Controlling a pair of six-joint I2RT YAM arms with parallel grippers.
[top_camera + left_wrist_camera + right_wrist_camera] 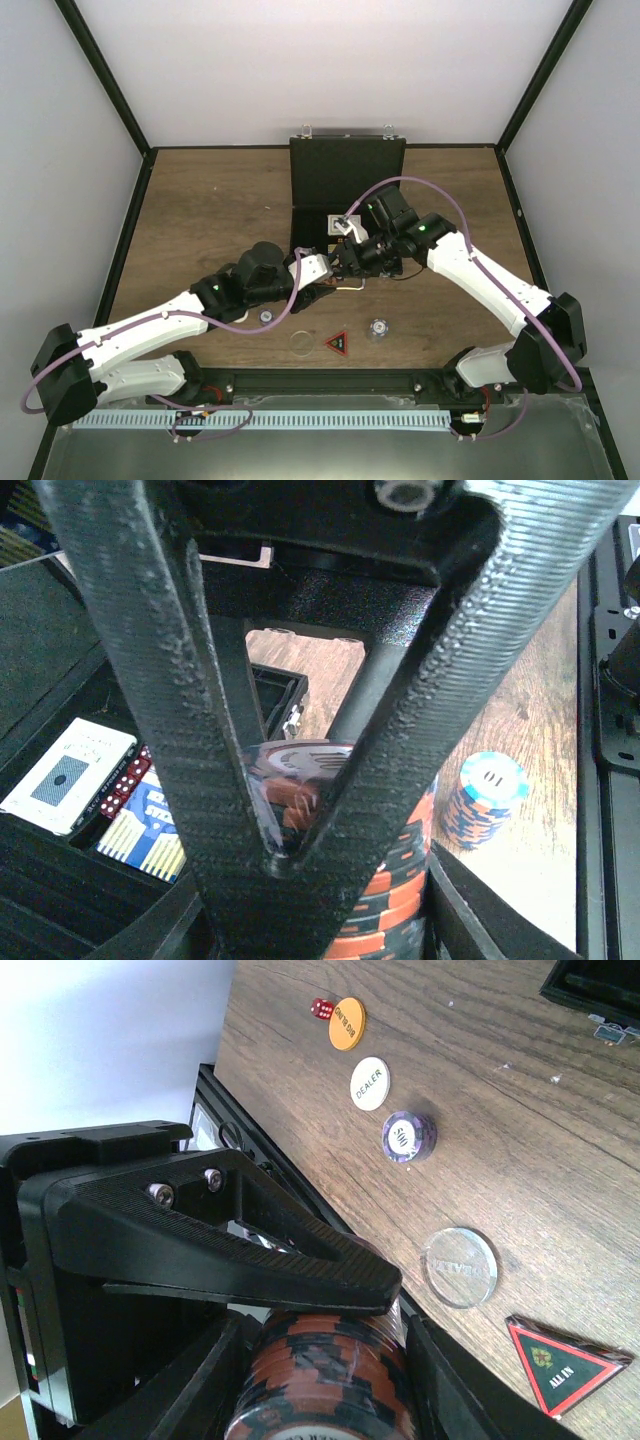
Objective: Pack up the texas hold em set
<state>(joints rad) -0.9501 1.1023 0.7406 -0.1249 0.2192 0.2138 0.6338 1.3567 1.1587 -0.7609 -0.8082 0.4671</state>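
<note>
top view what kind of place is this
Probably a robot test cell: a wooden table boxed in by plain white panels on a black frame, with a left arm and a right arm bolted at its near edge.

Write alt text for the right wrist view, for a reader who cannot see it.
The right end effector grips a stack of orange-and-black chips. On the table lie a red die, an orange button, a white DEALER button, purple chips, a clear disc and a red-black triangle.
</note>
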